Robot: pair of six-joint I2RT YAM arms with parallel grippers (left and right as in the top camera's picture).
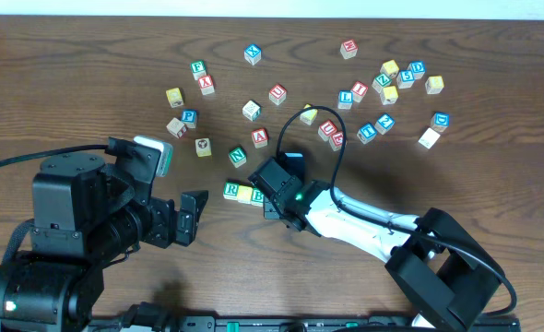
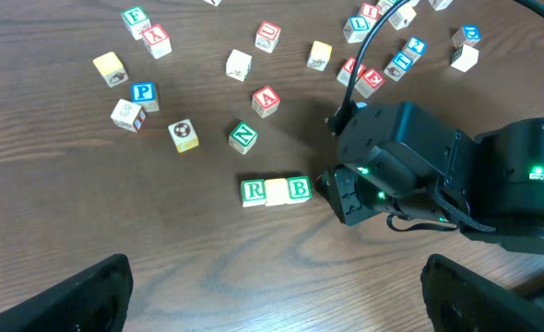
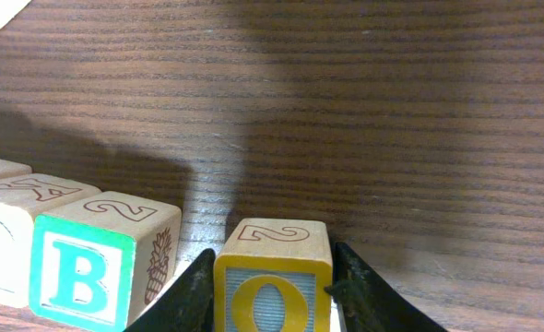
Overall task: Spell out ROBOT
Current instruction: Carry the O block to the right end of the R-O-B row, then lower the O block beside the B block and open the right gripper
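Three cubes stand in a row on the table: a green R (image 2: 254, 192), a plain yellow-faced cube (image 2: 277, 192) and a green B (image 2: 298, 189). The right wrist view shows the B (image 3: 78, 277) from close up. Just right of it, a small gap away, is a yellow O cube (image 3: 272, 277) with a finger against each side. My right gripper (image 3: 272, 295) is opening around it, and from overhead its body (image 1: 274, 195) hides the O. Left of the row, my left gripper (image 1: 191, 217) hangs open over bare wood with nothing in it.
Behind the row lie a green N cube (image 1: 238, 156) and a red A cube (image 1: 260, 137). Several more letter cubes are scattered across the far half of the table, with a dense group at the far right (image 1: 387, 83). The right arm's black cable (image 1: 332, 157) loops over the middle.
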